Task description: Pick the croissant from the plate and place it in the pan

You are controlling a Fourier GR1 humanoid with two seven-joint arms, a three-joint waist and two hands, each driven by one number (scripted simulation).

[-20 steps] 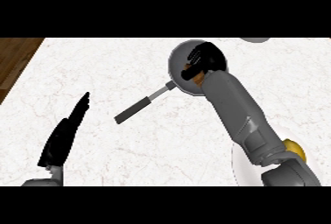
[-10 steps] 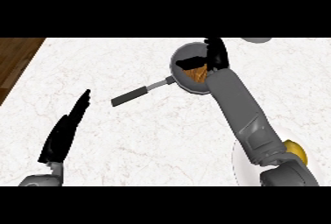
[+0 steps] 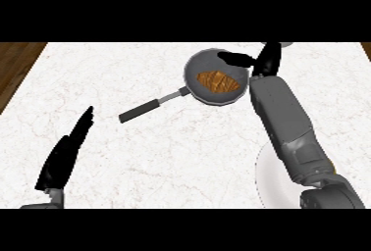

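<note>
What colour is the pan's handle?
The handle is black, with a short silver neck by the pan; the head view shows it.

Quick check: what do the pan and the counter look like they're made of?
The pan: probably metal, dull grey with a matte inside; its handle is black, perhaps plastic, on a thin bright neck. The counter: white with faint veins, so marble-like stone.
</note>
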